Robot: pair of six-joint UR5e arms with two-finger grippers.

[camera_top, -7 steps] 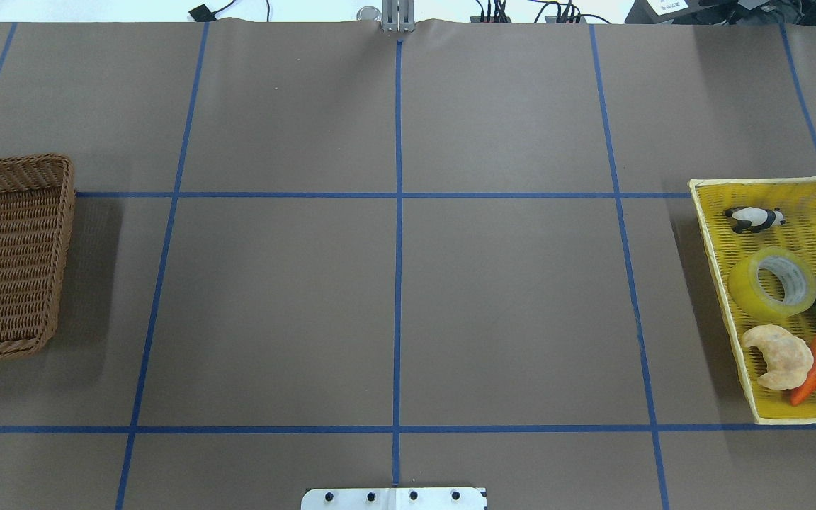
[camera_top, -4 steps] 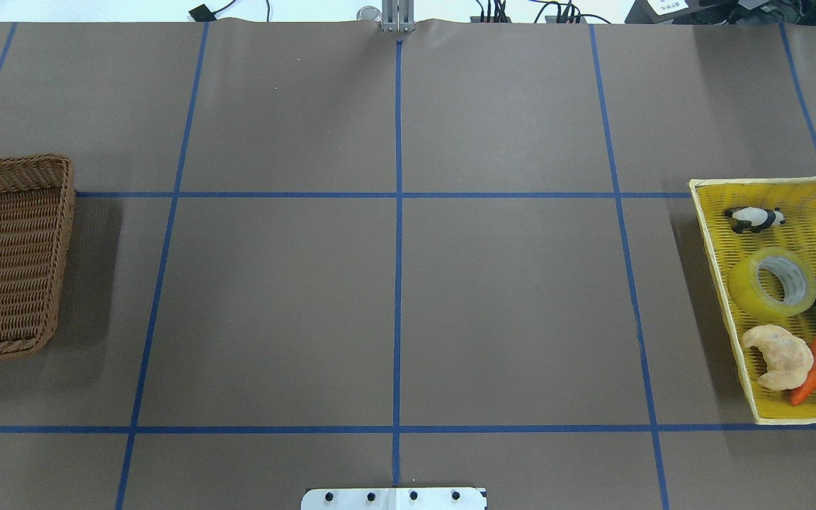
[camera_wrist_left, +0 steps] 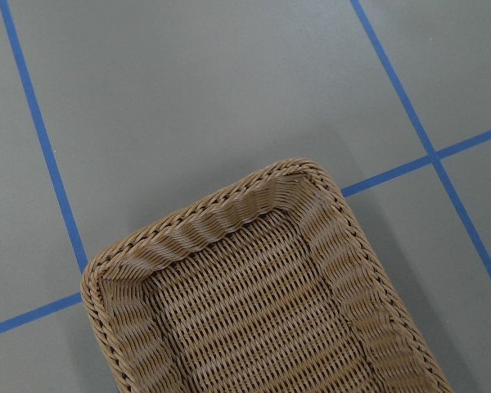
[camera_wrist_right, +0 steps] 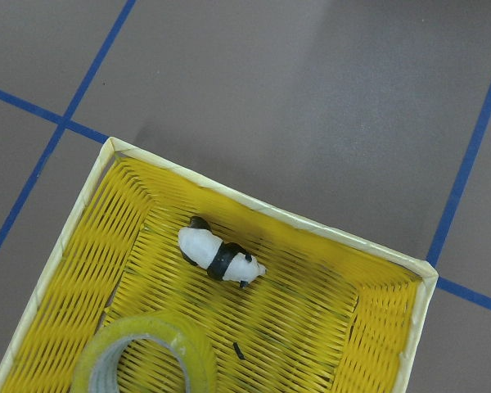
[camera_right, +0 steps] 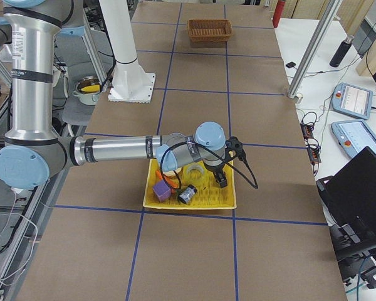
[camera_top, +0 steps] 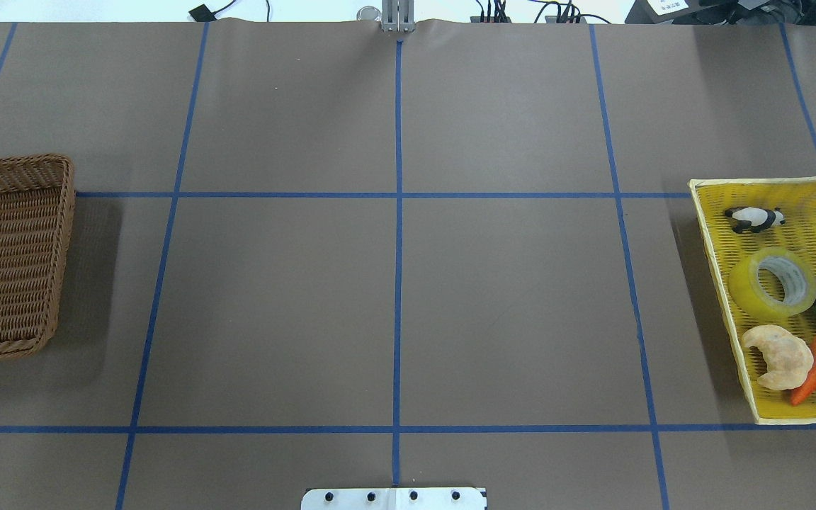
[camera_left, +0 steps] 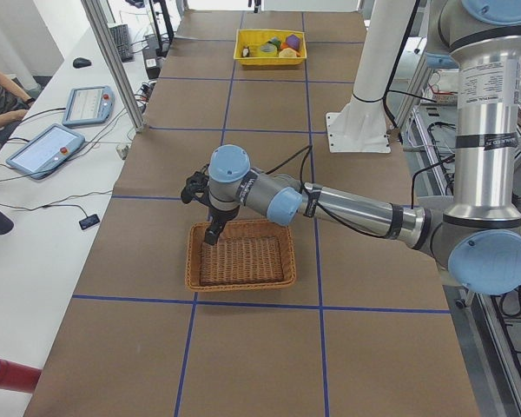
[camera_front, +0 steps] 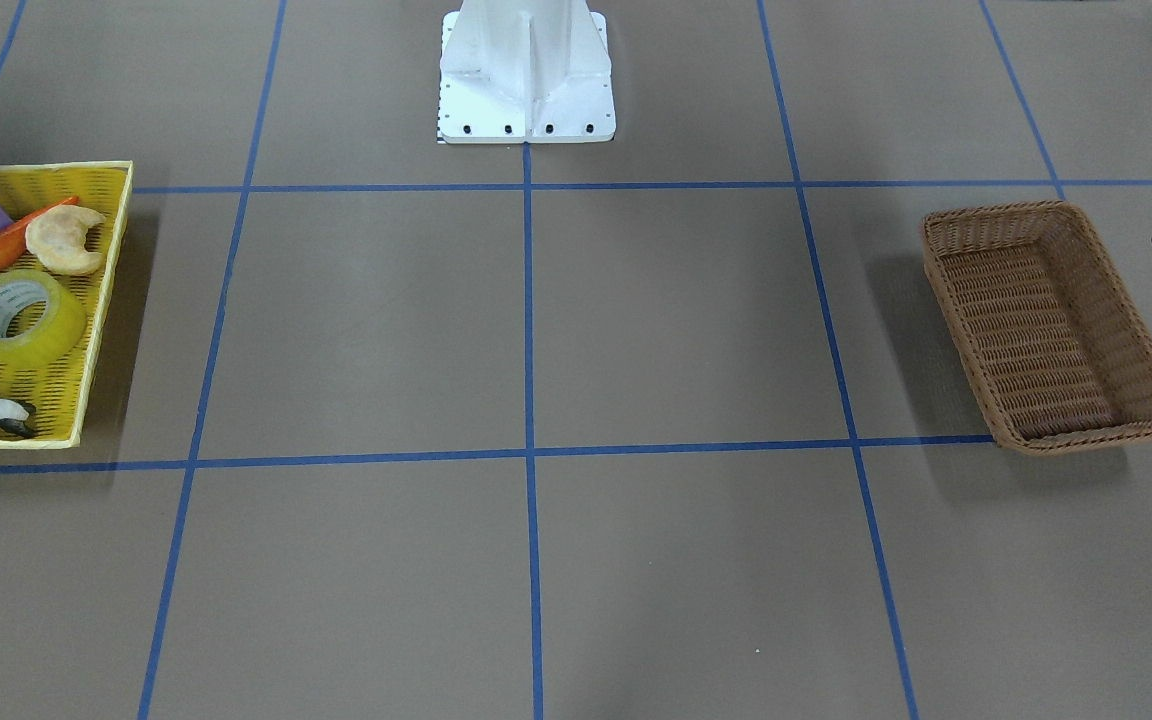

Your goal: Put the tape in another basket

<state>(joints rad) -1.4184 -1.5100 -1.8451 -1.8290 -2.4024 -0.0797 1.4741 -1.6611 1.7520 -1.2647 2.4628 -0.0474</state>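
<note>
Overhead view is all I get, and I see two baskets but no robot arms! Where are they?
Observer: The exterior left view shows the left gripper hanging over the brown wicker basket.
Operator: And the other one?
Observer: In the exterior right view, the right gripper hangs over the yellow basket.
Operator: What does its own camera see?
Observer: The toy panda mid-picture and only the top edge of the tape at the bottom. No fingers show.
</note>
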